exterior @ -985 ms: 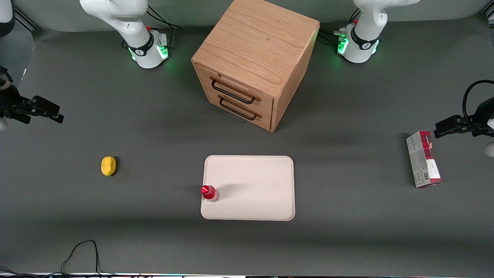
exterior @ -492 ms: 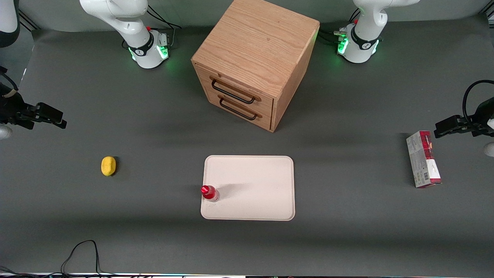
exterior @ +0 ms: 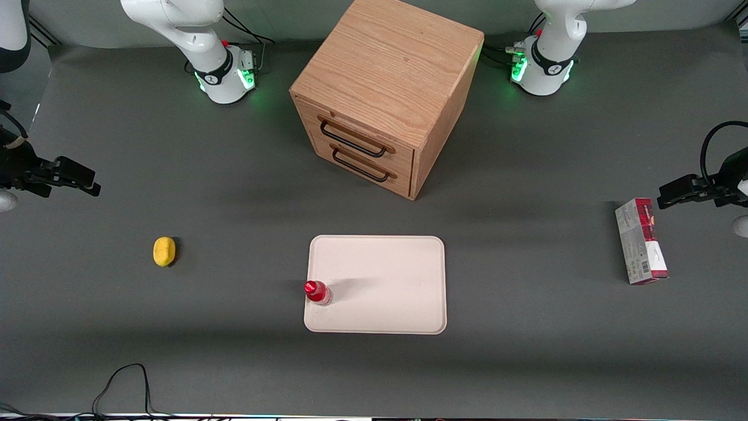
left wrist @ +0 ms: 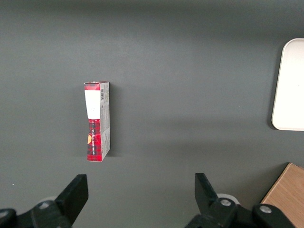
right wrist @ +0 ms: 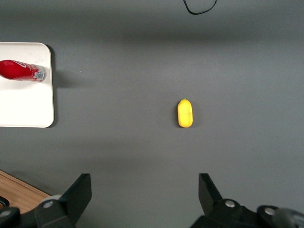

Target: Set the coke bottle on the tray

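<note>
The coke bottle, small and red with a red cap, stands upright on the cream-pink tray, at the tray's edge toward the working arm's end. It also shows in the right wrist view, on the tray. My right gripper hangs high above the table at the working arm's end, well apart from the bottle. It is open and empty, and in the right wrist view its two fingers stand wide apart over bare mat.
A yellow lemon lies on the mat between my gripper and the tray. A wooden drawer cabinet stands farther from the front camera than the tray. A red-and-grey carton lies toward the parked arm's end.
My right gripper has drifted slightly down in the front view since a second ago. The bottle and tray have not moved.
</note>
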Motion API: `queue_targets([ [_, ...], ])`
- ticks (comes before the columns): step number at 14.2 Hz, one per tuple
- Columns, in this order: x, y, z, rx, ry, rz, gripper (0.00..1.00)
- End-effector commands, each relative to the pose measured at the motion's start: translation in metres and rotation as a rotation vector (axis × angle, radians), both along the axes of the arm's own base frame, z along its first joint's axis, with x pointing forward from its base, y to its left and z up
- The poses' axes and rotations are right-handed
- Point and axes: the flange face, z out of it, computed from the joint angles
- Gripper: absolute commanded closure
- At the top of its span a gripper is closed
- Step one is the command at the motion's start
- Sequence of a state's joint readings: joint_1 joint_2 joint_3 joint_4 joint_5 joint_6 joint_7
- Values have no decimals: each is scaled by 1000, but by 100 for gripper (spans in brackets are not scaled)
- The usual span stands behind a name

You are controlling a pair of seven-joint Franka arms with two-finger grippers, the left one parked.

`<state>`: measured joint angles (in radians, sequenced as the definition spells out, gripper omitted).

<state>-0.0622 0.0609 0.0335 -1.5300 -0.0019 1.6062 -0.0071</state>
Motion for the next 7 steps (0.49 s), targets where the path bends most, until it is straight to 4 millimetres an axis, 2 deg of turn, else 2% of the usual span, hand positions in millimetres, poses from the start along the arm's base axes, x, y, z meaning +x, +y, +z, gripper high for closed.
queue_targets([
  [1,-3,3,4,10,-8,2,0],
  [7,-4,0,5,8,-6,-3,0],
])
